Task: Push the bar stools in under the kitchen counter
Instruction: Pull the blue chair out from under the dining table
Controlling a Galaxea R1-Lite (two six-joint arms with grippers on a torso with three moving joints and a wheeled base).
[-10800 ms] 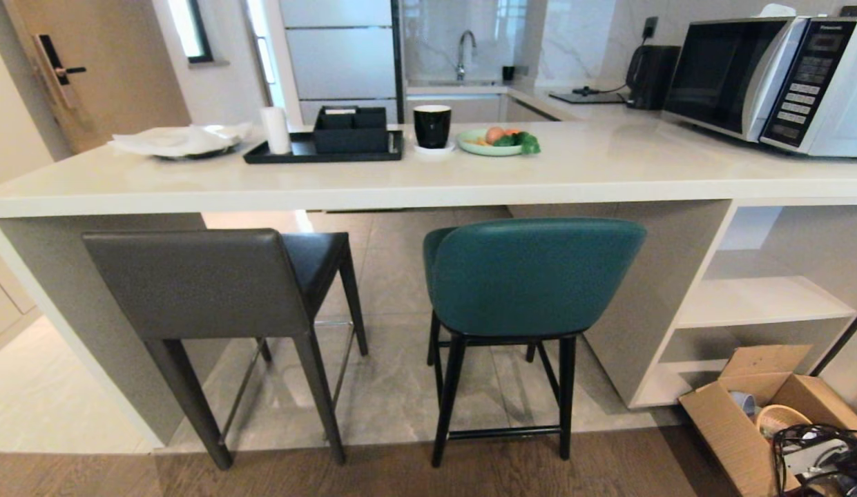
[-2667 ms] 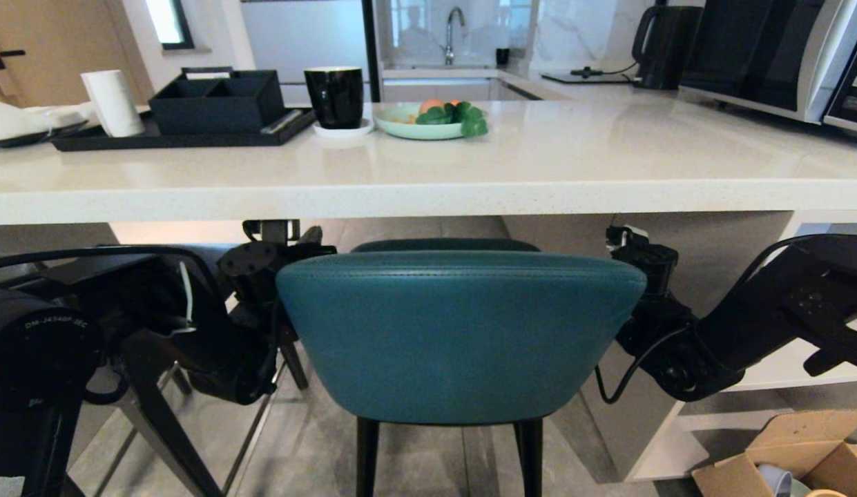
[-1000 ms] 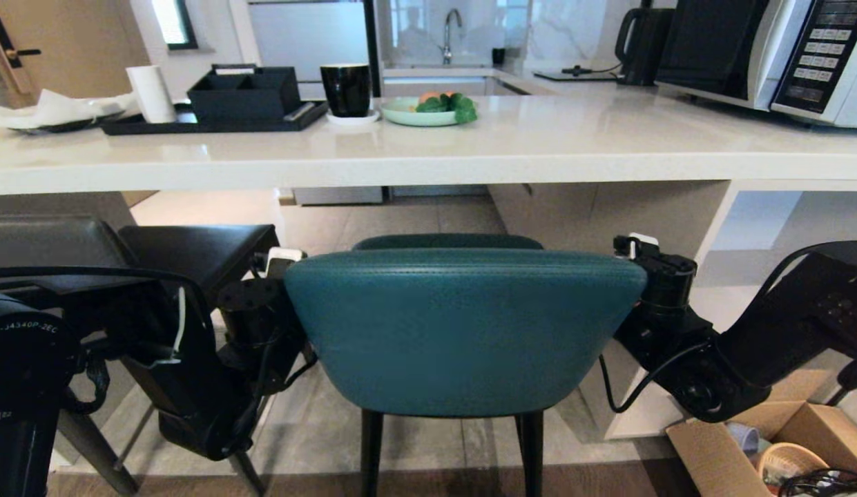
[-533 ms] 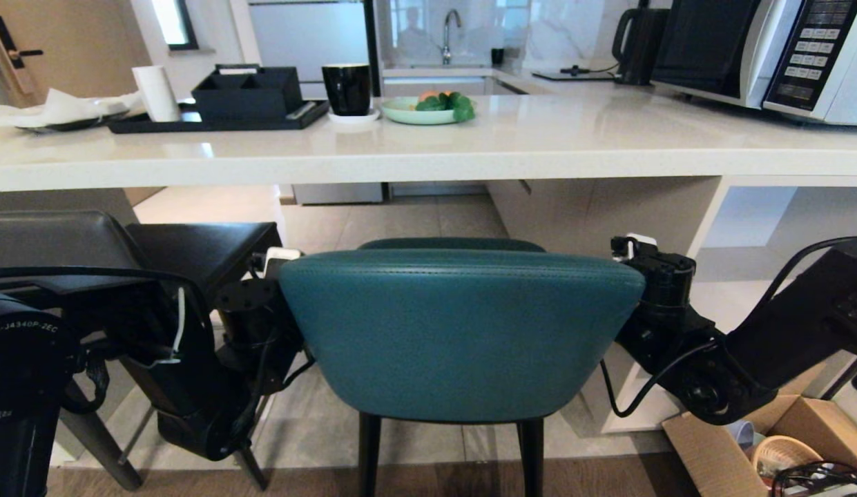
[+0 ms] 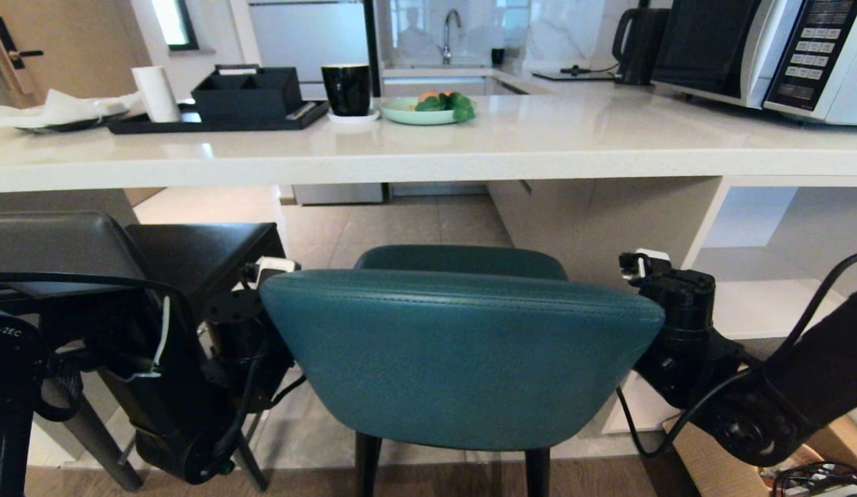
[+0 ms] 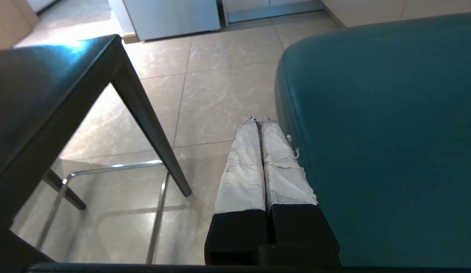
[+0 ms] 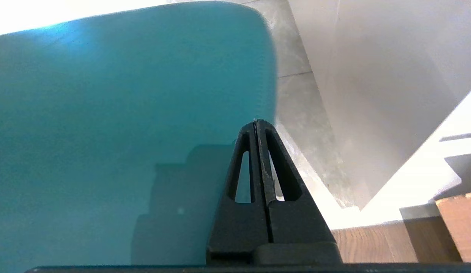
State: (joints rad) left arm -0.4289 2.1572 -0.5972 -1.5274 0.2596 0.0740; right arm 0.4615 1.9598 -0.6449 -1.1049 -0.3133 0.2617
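Note:
The teal bar stool (image 5: 463, 359) stands straight before me, its curved back towards me and its seat (image 5: 463, 261) short of the kitchen counter's (image 5: 469, 162) front edge. The dark grey bar stool (image 5: 62, 241) is at the left, its seat reaching under the counter. My left gripper (image 6: 258, 120) is shut and empty, and its taped fingers lie along the teal stool's (image 6: 391, 132) left side. My right gripper (image 7: 255, 121) is shut and empty too, close against the teal shell's (image 7: 106, 113) right side. The left arm (image 5: 242, 331) and right arm (image 5: 684, 324) flank the back.
On the counter are a black tray with an organiser (image 5: 221, 114), a black mug (image 5: 345, 88), a green plate of food (image 5: 428, 110) and a microwave (image 5: 766, 55). White shelves (image 5: 766, 304) stand at the right, with a cardboard box (image 5: 718, 462) on the floor.
The teal stool's back now shows lower and wider in the head view, with more of its seat visible, while the counter stays put. The left arm has dropped beside it.

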